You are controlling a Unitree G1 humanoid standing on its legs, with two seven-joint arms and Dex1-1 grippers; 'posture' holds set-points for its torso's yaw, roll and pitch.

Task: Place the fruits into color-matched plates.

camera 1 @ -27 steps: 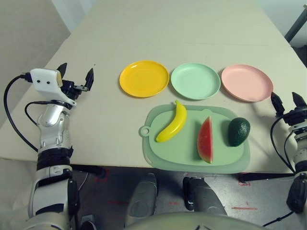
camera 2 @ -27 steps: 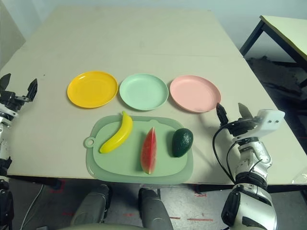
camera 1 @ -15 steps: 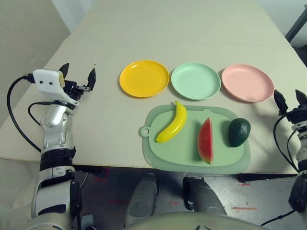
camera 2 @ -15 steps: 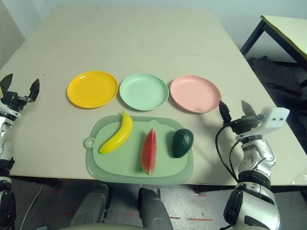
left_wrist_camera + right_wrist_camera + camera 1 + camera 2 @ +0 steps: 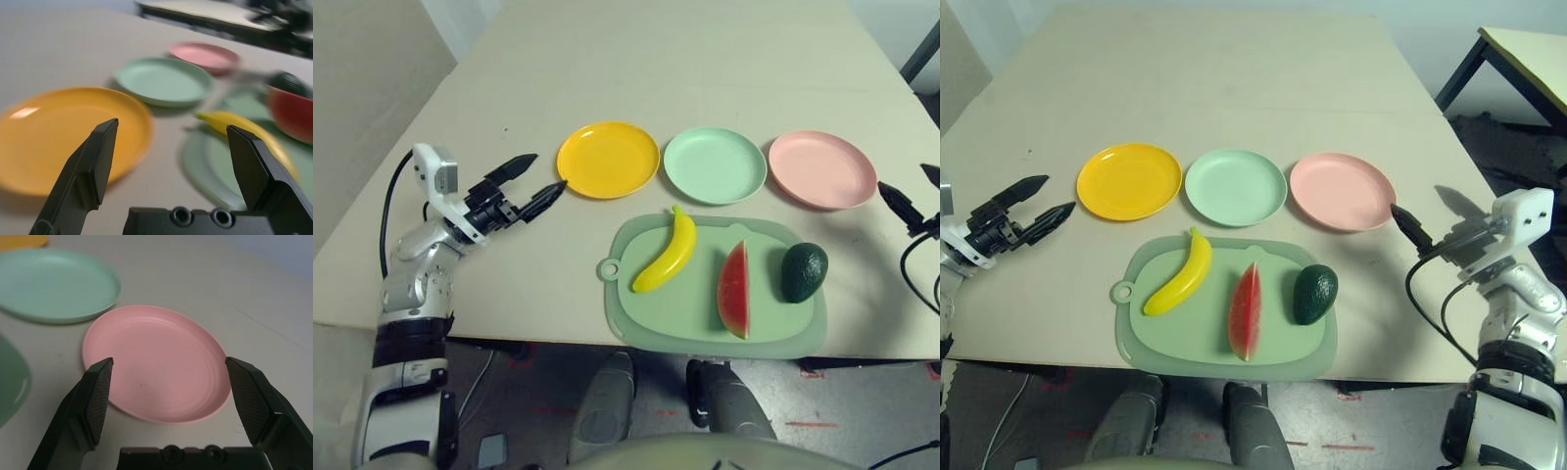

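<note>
On the table point(image 5: 705, 69), a curved yellow banana point(image 5: 668, 251), a red watermelon wedge point(image 5: 734, 289) and a dark green avocado point(image 5: 803, 271) lie on a mint cutting board point(image 5: 680, 313), just before the bare yellow plate point(image 5: 608, 159), mint green plate point(image 5: 715, 164) and pink plate point(image 5: 822, 168), while the left end effector point(image 5: 536, 182) and right end effector point(image 5: 168, 396) are both spread and hold nothing.

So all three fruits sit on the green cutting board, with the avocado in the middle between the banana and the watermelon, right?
Not quite. On the cutting board, the watermelon is in the middle, between the banana and the avocado, as the left eye view shows.
</note>
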